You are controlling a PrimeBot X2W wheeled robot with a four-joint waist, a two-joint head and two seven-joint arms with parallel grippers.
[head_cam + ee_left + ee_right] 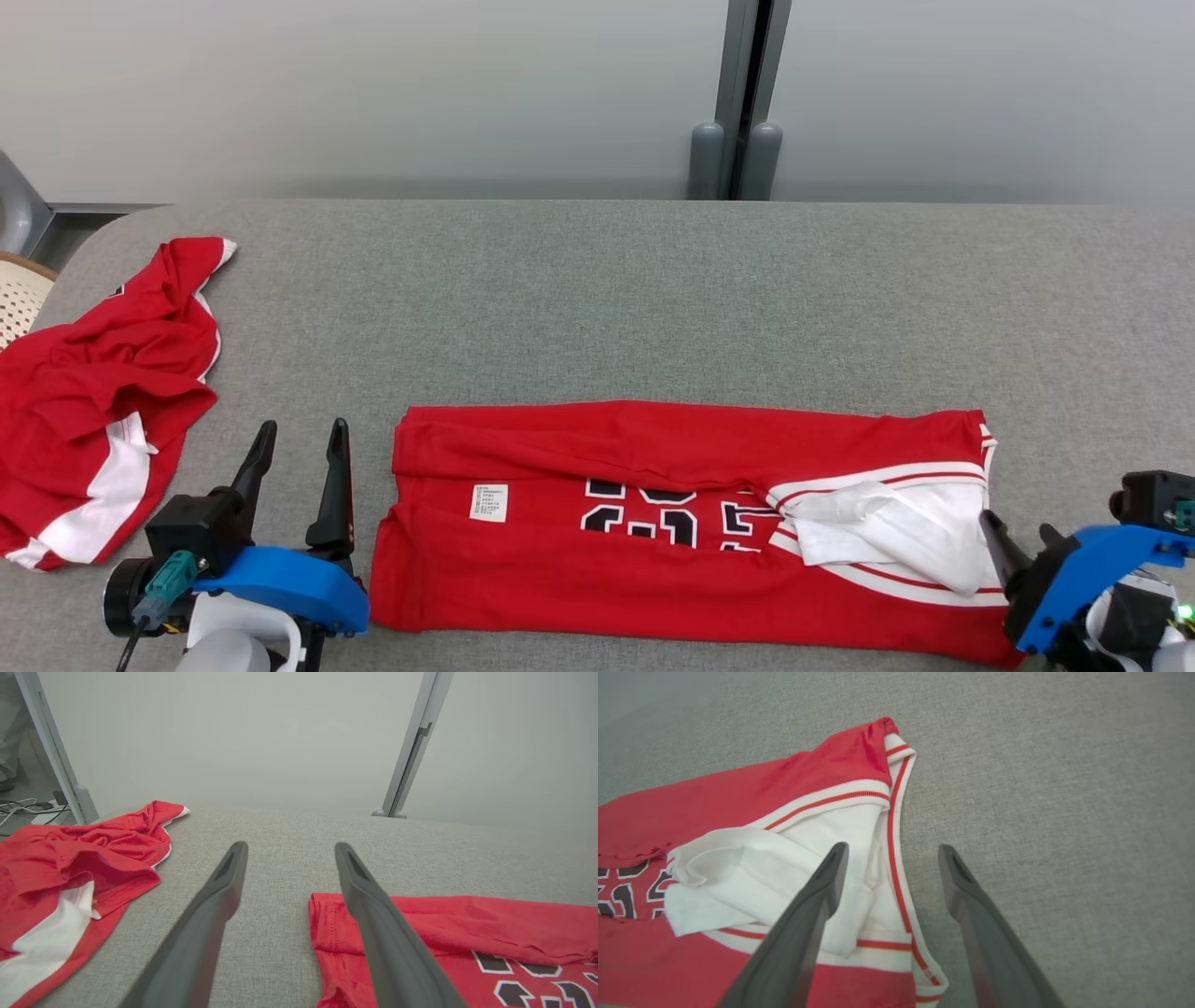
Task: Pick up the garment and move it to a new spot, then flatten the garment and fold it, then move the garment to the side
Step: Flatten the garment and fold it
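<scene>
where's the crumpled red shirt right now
In the head view the crumpled shirt lies at the far left edge of the table, apart from the folded jersey at front centre.

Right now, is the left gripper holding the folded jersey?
No, the left gripper stands open beside the folded jersey, holding nothing.

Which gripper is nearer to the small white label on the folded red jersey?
Left. The left gripper is beside the left edge of the jersey, a short way from the label. The right gripper is at the opposite end, by the white part.
</scene>
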